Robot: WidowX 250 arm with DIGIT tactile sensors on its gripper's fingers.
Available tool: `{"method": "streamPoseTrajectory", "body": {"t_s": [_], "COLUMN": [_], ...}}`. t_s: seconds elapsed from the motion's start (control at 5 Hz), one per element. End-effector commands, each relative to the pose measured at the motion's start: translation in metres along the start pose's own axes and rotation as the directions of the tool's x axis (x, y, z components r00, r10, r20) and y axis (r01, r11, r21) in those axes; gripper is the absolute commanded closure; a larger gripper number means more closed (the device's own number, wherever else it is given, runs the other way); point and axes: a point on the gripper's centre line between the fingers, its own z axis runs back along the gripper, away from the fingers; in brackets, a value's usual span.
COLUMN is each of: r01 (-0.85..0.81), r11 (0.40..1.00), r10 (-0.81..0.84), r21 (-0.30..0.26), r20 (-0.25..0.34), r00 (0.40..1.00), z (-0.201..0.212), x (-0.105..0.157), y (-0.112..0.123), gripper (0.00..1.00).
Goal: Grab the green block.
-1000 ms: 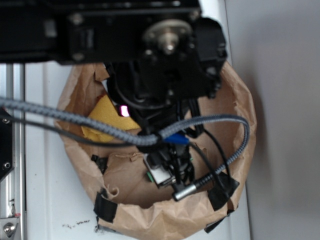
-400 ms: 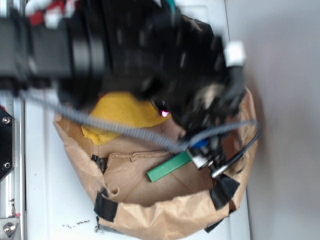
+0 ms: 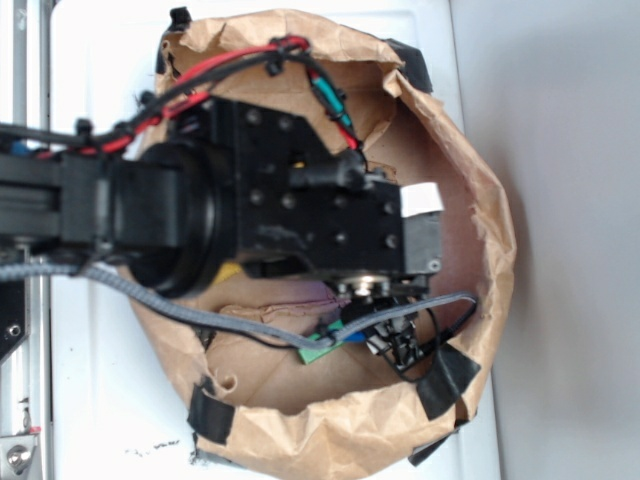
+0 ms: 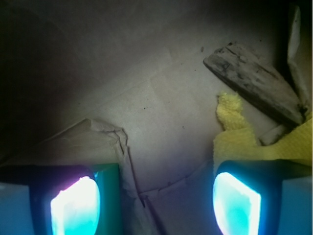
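Beneath the hand (image 4: 156, 205), a wide brown paper bag (image 3: 470, 190) with taped, rolled-down walls sits on the white bench (image 3: 100, 400) and holds a yellow cloth (image 4: 259, 142) ahead and to the right of the fingers, with a weathered wood piece (image 4: 252, 81) beyond it. Its fingers stand apart, gripping nothing, and the green block (image 4: 111, 196) lies on the bag floor hard against the left finger (image 4: 73, 205); whether they touch I cannot tell. That slim bar looks light, stiff and smooth-faced, so it would likely slip unless pinched squarely across its narrow width near the middle.
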Motion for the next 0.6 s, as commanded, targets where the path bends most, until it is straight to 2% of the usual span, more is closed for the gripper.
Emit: {"method": "streamPoseTrajectory", "body": {"t_s": [0.0,0.2,0.4], "r01": [-0.008,-0.032,-0.015], "r11": [0.985,0.98,0.988], "r10": [0.002,0.025,0.012], "r21": [-0.17,-0.197,-0.156], "r20": [-0.031,-0.036,-0.022], "r00": [1.0,0.999,1.0], "z": [0.037,0.043,0.025], "x": [0.002,0.006,0.001], "y": [-0.006,-0.004,-0.012], "gripper": [0.0,0.0,0.0]}}
